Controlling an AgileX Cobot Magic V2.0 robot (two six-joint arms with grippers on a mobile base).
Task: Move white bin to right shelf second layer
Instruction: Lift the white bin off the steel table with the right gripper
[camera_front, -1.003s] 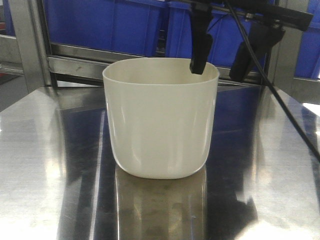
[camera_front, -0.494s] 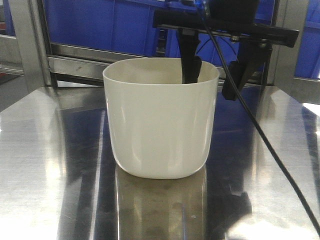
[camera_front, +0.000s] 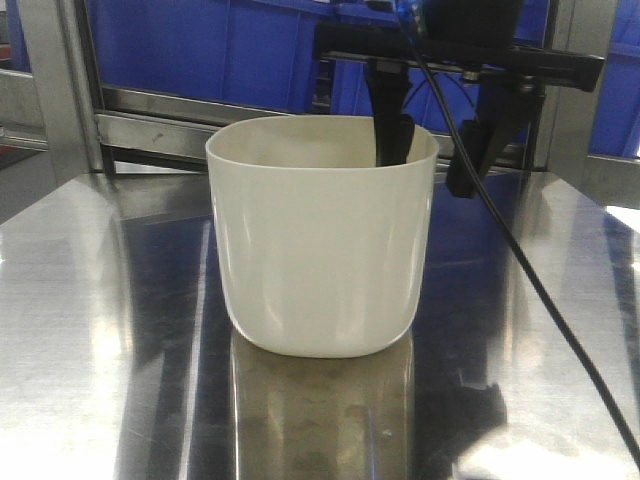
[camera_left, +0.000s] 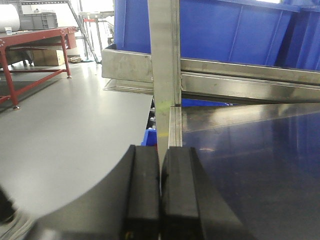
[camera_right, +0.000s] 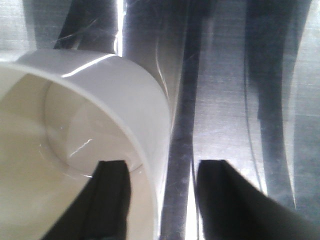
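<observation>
Down went the inner finger (camera_front: 390, 100) of the right gripper (camera_front: 428, 172) behind the white bin (camera_front: 320, 250) wall, tip lost from sight! The gripper's body ran off the top edge, and the cable (camera_front: 540, 290) slipped out at the bottom right. From the right wrist, the bin was chopped left and bottom, both fingers dark and blurred. The left gripper (camera_left: 160, 200) was cut at the bottom edge. On the red bench (camera_left: 35, 37), perhaps a white roll, too small to tell.
</observation>
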